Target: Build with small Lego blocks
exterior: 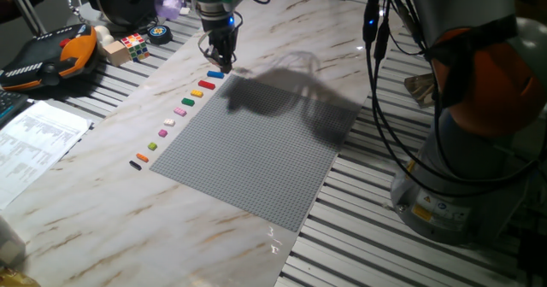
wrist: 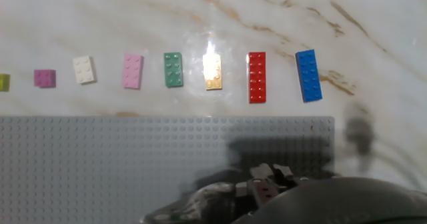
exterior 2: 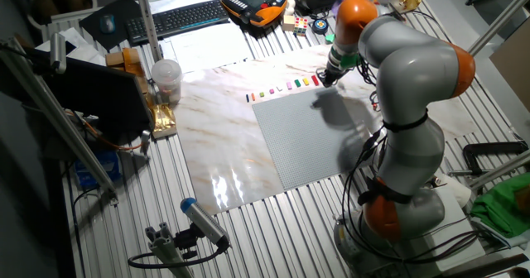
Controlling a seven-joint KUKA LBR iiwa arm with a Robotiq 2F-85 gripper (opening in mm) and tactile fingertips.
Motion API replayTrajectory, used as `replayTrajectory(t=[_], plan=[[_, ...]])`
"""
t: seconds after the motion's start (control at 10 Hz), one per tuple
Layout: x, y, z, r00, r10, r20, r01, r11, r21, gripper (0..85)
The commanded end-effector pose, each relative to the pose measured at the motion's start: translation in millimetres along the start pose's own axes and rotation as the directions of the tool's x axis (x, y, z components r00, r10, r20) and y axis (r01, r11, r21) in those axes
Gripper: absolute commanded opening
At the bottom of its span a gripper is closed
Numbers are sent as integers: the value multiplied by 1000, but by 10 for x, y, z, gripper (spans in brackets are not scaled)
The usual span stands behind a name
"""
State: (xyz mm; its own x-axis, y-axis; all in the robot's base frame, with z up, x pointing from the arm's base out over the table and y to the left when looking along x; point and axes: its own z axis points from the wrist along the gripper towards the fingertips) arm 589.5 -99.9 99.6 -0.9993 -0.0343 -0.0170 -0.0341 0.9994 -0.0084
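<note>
Ten small Lego blocks [exterior: 207,84], one baseplate [exterior: 256,142]

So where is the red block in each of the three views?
One fixed view: the red block lies second from the far end of the row, just below the gripper.
The other fixed view: it is at the row's right end, by the gripper.
Hand view: it is upper centre-right, left of the blue block.
Shared landmark: the grey baseplate beside the row.

Dim room; glare washes out yellow brick [wrist: 213,71]; arm shadow darkens baseplate [exterior: 256,150].
</note>
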Motion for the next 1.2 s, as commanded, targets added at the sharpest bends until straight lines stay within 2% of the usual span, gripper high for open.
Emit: replayTrajectory(t=[0.0, 0.3, 0.6, 1.1], plan=[[-15, -15, 22, 1000, 0, 0, 0, 1000, 1, 7], [-68, -64, 146, 1000, -8, 24, 8, 1000, 15, 7], [-150, -91, 258, 999, -5, 33, 5, 1000, 13, 7], [-182, -80, 317, 1000, -4, 21, 5, 1000, -16, 7]])
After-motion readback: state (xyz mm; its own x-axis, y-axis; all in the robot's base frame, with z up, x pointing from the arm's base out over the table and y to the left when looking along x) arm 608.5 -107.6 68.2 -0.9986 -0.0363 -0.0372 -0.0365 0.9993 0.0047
